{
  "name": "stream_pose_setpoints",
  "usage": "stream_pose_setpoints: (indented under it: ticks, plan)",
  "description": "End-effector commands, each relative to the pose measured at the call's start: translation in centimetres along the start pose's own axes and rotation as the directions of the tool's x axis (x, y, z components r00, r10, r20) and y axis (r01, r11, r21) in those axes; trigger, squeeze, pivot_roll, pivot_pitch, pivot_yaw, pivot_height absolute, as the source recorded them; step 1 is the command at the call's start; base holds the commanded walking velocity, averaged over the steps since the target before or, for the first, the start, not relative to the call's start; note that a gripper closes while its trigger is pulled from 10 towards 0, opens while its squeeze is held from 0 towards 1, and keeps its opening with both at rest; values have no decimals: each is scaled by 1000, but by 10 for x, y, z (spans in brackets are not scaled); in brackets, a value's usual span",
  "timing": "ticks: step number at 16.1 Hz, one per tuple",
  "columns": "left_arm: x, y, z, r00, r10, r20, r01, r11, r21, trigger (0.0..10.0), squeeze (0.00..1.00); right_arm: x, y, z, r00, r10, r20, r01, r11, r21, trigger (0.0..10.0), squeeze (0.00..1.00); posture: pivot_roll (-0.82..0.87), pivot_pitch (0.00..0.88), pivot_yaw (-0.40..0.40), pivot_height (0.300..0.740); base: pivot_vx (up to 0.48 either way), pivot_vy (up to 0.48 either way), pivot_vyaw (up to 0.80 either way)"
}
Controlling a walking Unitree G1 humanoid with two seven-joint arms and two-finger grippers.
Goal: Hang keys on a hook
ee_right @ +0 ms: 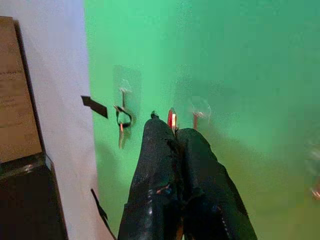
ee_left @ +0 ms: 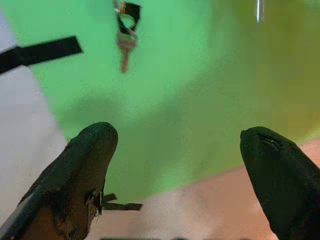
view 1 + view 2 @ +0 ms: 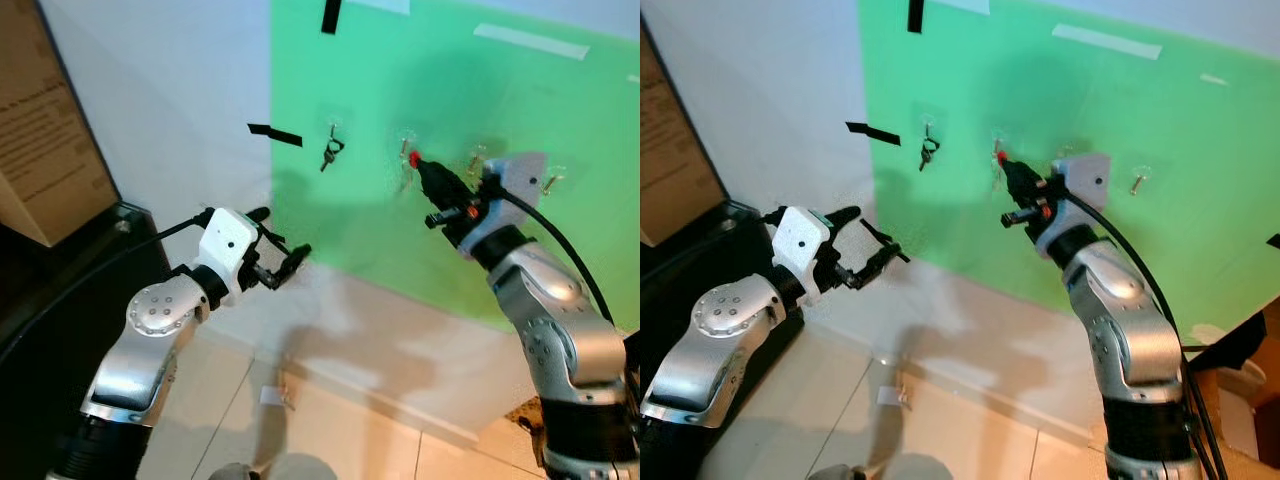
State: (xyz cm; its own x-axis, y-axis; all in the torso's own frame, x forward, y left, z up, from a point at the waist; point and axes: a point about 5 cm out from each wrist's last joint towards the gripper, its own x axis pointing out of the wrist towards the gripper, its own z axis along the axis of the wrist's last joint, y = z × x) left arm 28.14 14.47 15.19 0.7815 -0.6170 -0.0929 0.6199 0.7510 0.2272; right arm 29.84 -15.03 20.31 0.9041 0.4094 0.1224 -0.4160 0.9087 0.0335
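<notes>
The right gripper (image 3: 418,163), fingers pinched on a red-tagged key (image 1: 171,118), sits just beside the middle hook (image 1: 196,118), which lies slightly ahead; the left gripper (image 3: 285,262) hangs wide open, farther off

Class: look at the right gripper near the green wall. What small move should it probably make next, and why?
Probably ease the right gripper a little further toward the clear hook just beyond its tip. Its fingers are shut on a red-tagged key close to that hook but not hung. Another set of keys already hangs on the neighbouring hook.
</notes>
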Motion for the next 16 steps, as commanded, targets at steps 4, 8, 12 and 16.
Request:
stream_pose_setpoints:
  ticks: [4, 8, 12, 16]
  plan:
    - [-2, -4, 5, 998, -56, 2, 56, 998, 8, 10000, 0, 11, 1, 5, 1000, 4, 9, -4, 1000, -7, 10000, 0, -61, 0, -69, 740, 0, 0, 0]
    - [-2, -3, 6, 998, -65, -1, 65, 998, 13, 10000, 0, 19, 5, 5, 1000, 24, 0, -24, 1000, -17, 10000, 0, -65, 0, -63, 740, 0, 0, 0]
    - [-2, -4, 6, 998, -69, -4, 69, 998, 14, 10000, 0, 29, 7, 5, 1000, 24, 7, -24, 1000, -12, 10000, 0, -61, 0, -68, 740, 0, 0, 0]
    - [-3, -4, 7, 997, -72, -1, 72, 997, 8, 10000, 0, 30, -2, 2, 999, -39, 3, 39, 999, -10, 10000, 0, -60, 0, -68, 740, 0, 0, 0]
